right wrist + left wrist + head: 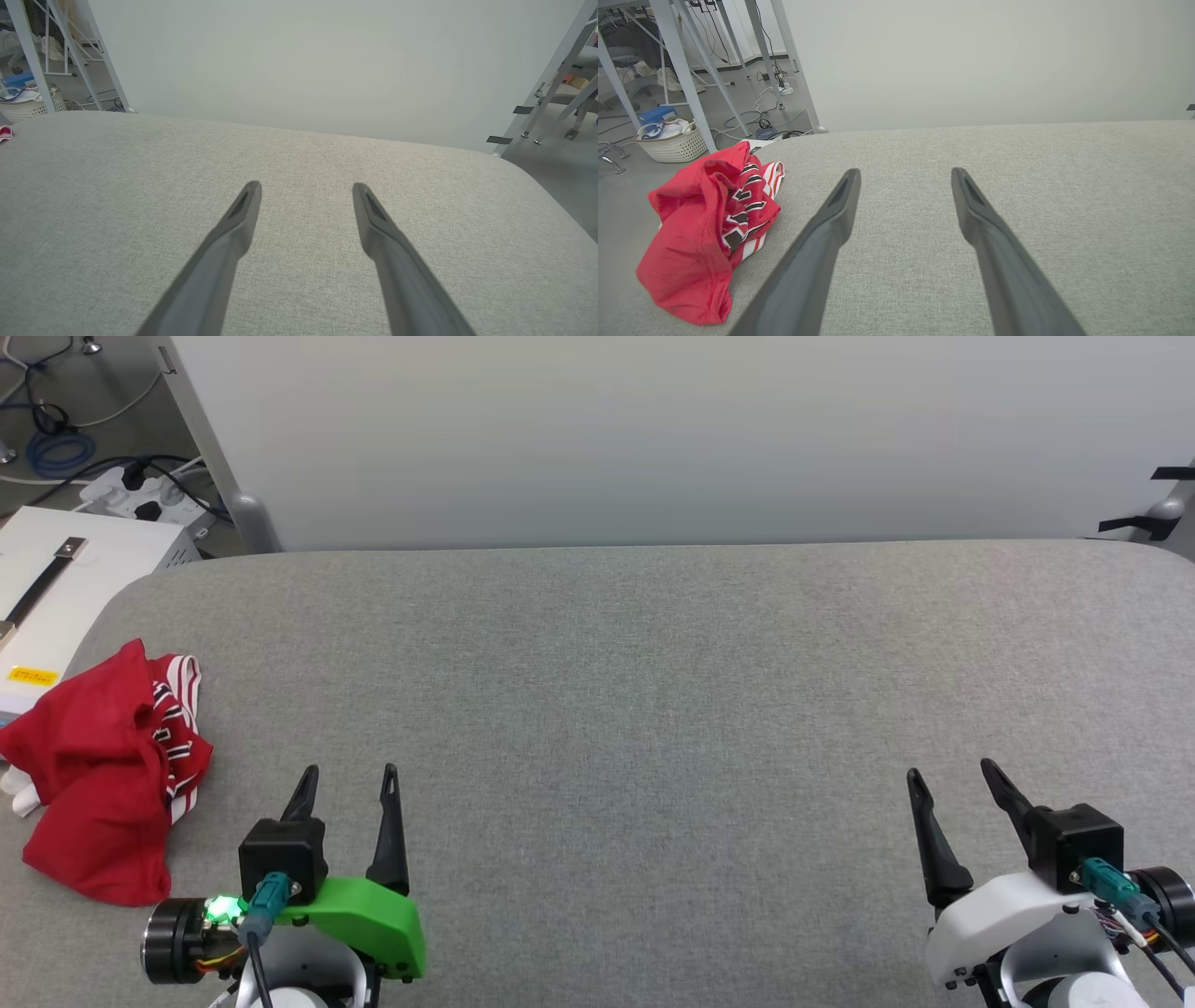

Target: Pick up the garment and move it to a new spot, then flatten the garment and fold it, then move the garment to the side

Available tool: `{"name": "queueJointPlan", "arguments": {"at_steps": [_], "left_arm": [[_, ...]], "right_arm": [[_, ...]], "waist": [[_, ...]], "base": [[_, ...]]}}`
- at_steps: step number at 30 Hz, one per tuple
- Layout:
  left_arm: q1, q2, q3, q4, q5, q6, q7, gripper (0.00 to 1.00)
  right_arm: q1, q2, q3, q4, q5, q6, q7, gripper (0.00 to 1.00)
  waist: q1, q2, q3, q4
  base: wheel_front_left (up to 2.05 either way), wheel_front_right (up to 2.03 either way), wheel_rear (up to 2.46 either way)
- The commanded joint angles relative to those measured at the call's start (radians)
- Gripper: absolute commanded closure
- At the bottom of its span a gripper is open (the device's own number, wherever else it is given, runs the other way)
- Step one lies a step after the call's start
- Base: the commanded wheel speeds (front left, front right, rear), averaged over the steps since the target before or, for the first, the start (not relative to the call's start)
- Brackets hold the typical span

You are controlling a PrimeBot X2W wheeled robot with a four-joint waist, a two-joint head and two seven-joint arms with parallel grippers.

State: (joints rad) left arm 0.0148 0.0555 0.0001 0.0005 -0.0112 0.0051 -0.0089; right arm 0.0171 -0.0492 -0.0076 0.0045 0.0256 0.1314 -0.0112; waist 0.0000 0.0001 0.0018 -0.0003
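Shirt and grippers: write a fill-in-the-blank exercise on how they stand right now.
1. The crumpled shirt is mostly ____ in colour.
2. It lies near the ____ edge of the grey table, by the robot's own sides.
3. The left gripper and the right gripper both have their fingers ____ and hold nothing.
4. The gripper nearer the shirt is the ____ one.

Missing words: red; left; open; left
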Motion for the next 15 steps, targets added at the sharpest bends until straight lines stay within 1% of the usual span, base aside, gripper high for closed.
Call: {"name": "queueJointPlan", "arguments": {"at_steps": [1,15], "left_arm": [[-0.002,0.000,-0.004,-0.003,-0.005,0.007,-0.009,0.00],[-0.002,-0.001,-0.011,-0.013,-0.011,0.025,-0.038,0.00]], "right_arm": [[0.000,0.000,-0.007,-0.004,0.012,0.000,-0.010,0.00],[0.005,0.000,-0.017,-0.027,0.058,0.000,-0.039,0.00]], "waist": [[0.0000,-0.0001,0.000,0.000],[0.0000,-0.0001,0.000,0.000]], "base": [[0.00,0.00,0.00],[0.00,0.00,0.00]]}}
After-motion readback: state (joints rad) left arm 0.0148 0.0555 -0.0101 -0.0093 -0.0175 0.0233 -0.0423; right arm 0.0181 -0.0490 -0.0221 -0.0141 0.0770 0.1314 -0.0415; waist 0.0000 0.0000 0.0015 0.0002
